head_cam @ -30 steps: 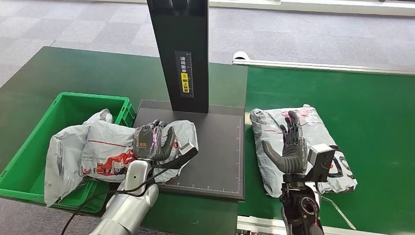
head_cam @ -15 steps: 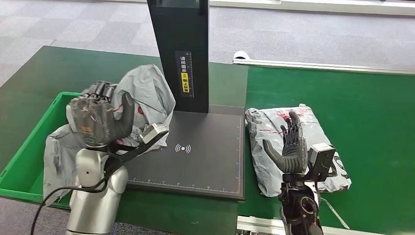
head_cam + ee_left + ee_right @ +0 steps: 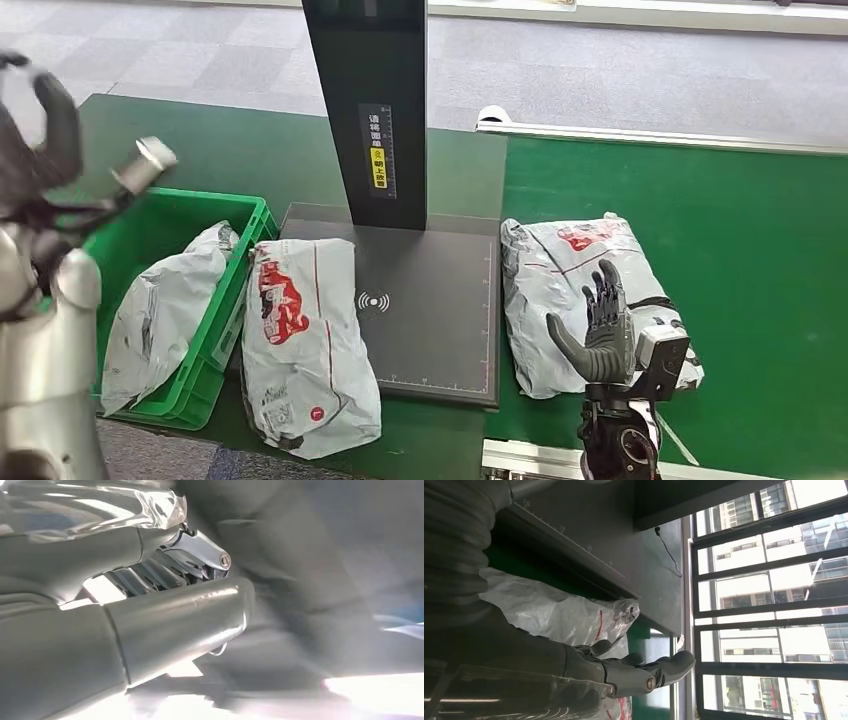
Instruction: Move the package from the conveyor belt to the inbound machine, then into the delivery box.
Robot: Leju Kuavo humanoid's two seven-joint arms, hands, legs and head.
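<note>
Altogether three grey packages: one (image 3: 160, 315) lying inside the green delivery box (image 3: 235, 215); one (image 3: 305, 350) sprawled across the box's near right rim and the left edge of the inbound machine's black plate (image 3: 440, 320), overhanging the table's (image 3: 250, 150) front edge; one (image 3: 575, 285) on the green conveyor belt (image 3: 740, 250), just beside the plate's right edge. One black scanner column (image 3: 370, 100) upright at the plate's back. Left hand (image 3: 35, 130) raised high over the box's far left corner, holding nothing, whether spread or curled hard to tell. Right hand (image 3: 598, 330) upright above the belt package's near end, spread wide, empty. Bare plate between the two nearer packages; broad bare belt further right.
</note>
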